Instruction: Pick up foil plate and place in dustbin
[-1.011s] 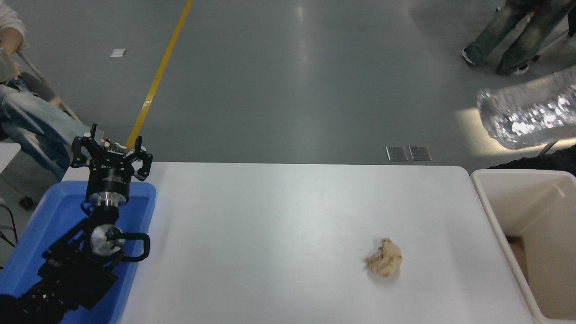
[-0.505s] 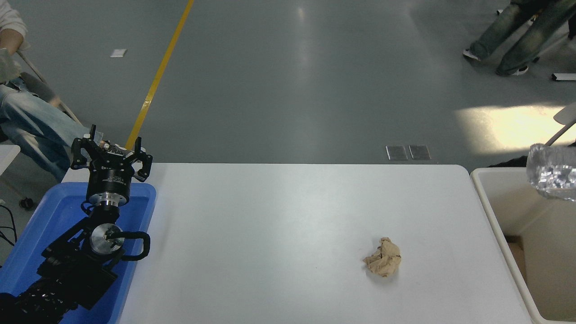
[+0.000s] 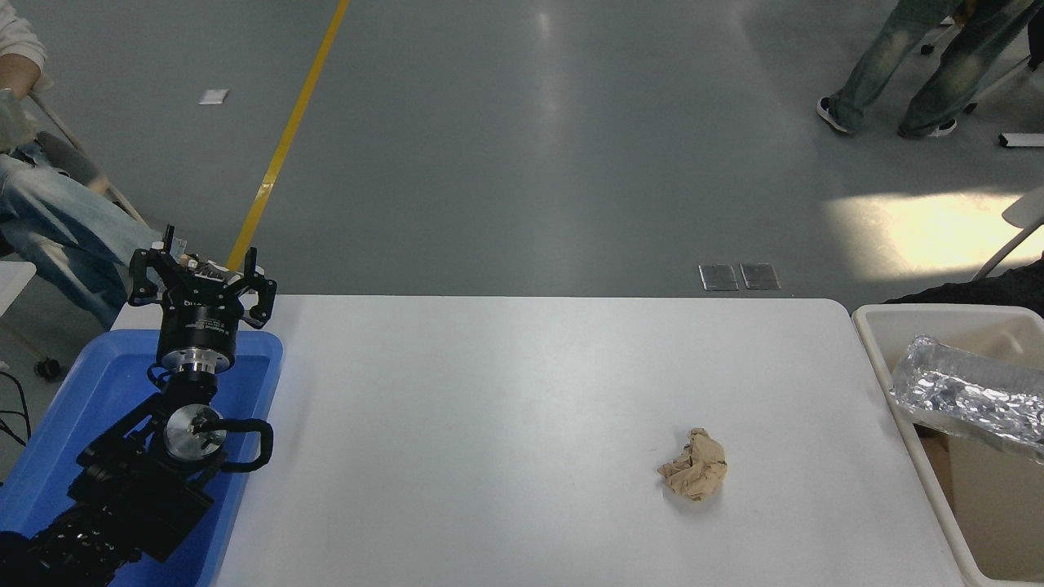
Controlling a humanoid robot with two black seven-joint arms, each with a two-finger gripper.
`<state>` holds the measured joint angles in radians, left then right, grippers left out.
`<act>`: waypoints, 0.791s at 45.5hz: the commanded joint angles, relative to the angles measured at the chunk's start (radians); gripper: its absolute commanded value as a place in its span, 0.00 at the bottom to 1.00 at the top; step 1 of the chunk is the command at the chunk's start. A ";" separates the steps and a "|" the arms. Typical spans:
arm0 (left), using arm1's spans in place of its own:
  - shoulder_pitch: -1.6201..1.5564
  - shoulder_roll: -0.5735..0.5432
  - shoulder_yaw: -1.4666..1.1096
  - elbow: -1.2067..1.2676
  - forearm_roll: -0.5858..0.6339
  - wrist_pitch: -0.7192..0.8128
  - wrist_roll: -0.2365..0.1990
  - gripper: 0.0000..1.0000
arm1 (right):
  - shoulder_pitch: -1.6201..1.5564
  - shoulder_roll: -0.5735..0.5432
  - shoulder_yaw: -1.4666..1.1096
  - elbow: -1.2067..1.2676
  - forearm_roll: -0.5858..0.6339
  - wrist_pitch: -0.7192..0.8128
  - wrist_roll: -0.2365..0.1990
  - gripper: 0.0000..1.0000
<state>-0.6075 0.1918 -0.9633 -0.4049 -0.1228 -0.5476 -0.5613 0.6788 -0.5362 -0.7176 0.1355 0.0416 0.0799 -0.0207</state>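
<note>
The foil plate [image 3: 971,398] is a crinkled silver tray. It is over the opening of the cream dustbin [image 3: 877,342] at the table's right end, tilted, with one end near the bin's left wall. My right gripper holds it. My right gripper is out of view. My left arm is parked at the lower left over the blue tray, and its gripper [image 3: 204,261] is open and empty, pointing away from me.
A crumpled brown paper wad [image 3: 694,475] lies on the white table [image 3: 522,408] right of centre. A blue tray [image 3: 98,391] sits at the left end. A dark shape [image 3: 979,292] shows behind the bin. A seated person is at the far left, and another person's legs at the far right.
The foil plate was high above the bin at the right edge. It was lowered and is now held over the dustbin's opening. The left arm and the paper wad have not moved.
</note>
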 commanded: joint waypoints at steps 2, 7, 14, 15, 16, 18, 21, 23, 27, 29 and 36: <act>0.000 0.000 0.000 0.002 0.000 0.000 0.000 0.99 | -0.047 0.035 0.067 -0.020 0.058 -0.049 -0.007 0.99; 0.000 0.000 0.000 0.000 0.000 0.000 0.000 0.99 | -0.039 0.033 0.069 -0.019 0.055 -0.043 -0.005 1.00; 0.000 0.000 0.000 0.000 0.000 0.000 0.000 0.99 | -0.015 0.035 0.060 -0.014 0.038 -0.040 -0.005 1.00; 0.000 0.000 0.000 0.000 0.000 0.000 0.000 0.99 | -0.002 0.035 0.056 -0.013 0.037 -0.040 -0.005 1.00; 0.000 0.000 0.000 0.000 0.000 0.000 0.000 0.99 | 0.013 0.035 0.050 -0.011 0.034 -0.038 -0.005 1.00; 0.000 0.000 0.000 0.000 0.000 0.000 0.000 0.99 | 0.047 0.033 0.030 -0.007 0.014 -0.038 -0.005 1.00; 0.000 0.000 0.000 0.001 0.000 0.000 0.000 0.99 | 0.087 0.027 -0.005 -0.002 -0.021 -0.038 -0.004 1.00; 0.000 0.000 0.000 0.000 0.000 0.000 0.000 0.99 | 0.117 0.024 -0.035 0.004 -0.043 -0.038 -0.002 1.00; -0.002 0.000 0.000 0.000 0.000 0.000 0.000 0.99 | 0.192 0.019 -0.103 0.013 -0.068 -0.037 -0.002 1.00; 0.000 0.001 0.000 0.000 0.000 0.000 0.001 0.99 | 0.238 0.019 -0.140 0.027 -0.078 -0.032 -0.002 1.00; 0.000 0.000 0.000 0.000 0.002 0.000 0.001 0.99 | 0.516 -0.040 -0.261 0.309 -0.152 -0.026 -0.002 1.00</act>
<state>-0.6083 0.1921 -0.9633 -0.4050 -0.1222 -0.5476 -0.5613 0.8816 -0.5214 -0.8218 0.1844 -0.0157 0.0461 -0.0230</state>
